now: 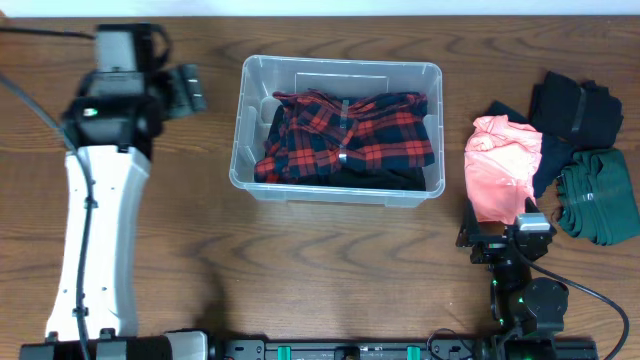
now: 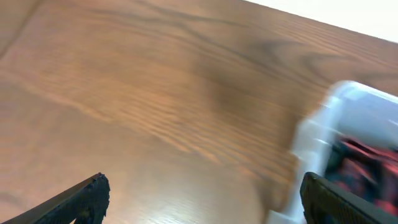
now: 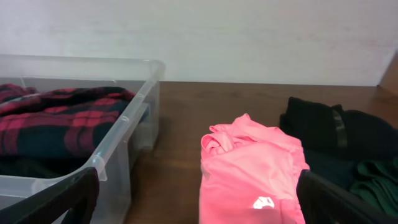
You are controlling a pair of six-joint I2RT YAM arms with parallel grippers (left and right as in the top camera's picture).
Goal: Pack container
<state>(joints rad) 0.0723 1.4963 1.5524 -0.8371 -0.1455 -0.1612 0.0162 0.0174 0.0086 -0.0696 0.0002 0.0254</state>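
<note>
The clear plastic container (image 1: 340,63) stands at the table's middle back, with a red and black plaid shirt (image 1: 345,135) lying inside over dark cloth. My left gripper (image 1: 186,88) hovers open just left of the container, nothing between its fingers; its wrist view, blurred, shows bare wood under the gripper (image 2: 205,186) and the container's corner (image 2: 354,112) at right. My right gripper (image 1: 500,228) stands open near the front right, just short of a pink garment (image 1: 500,165). In the right wrist view the gripper (image 3: 199,186) frames that pink garment (image 3: 252,168), with the container (image 3: 118,180) on the left.
A black garment (image 1: 575,110) and a dark green garment (image 1: 600,195) lie at the right edge beside the pink one, with dark navy cloth (image 1: 548,165) between them. The left arm's white body (image 1: 95,230) runs along the left side. A pale wall (image 3: 199,31) rises behind the table.
</note>
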